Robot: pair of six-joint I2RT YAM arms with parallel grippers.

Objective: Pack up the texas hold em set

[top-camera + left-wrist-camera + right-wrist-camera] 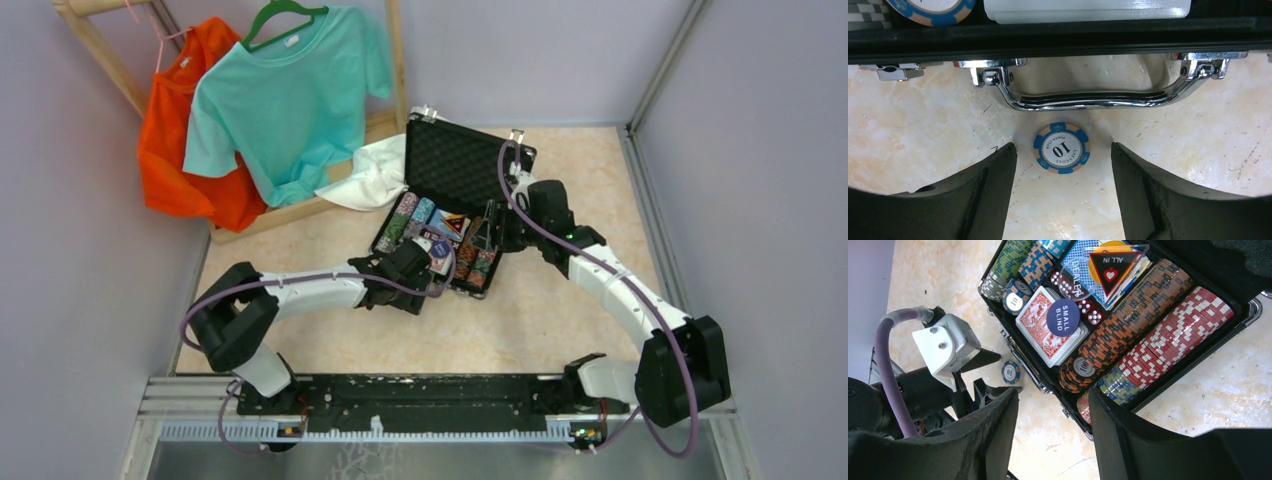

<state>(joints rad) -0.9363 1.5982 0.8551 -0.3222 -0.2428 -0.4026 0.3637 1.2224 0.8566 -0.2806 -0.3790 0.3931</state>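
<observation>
The black case (462, 168) lies open at centre of the top view. One blue 10 chip (1062, 148) sits flat on the counter (923, 130) just below the case's chrome handle (1088, 103) — flanked by the left claw (1063, 150), spread wide and holding nothing. The right claw (1053, 395) — also gaping, empty — hangs over the case's rim.

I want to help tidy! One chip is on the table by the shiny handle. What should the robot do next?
Probably lower the left gripper and close it on the blue-and-tan round poker chip marked 10. It lies flat outside the black hinged case, beside the chrome handle, centred between the open fingers.
</observation>
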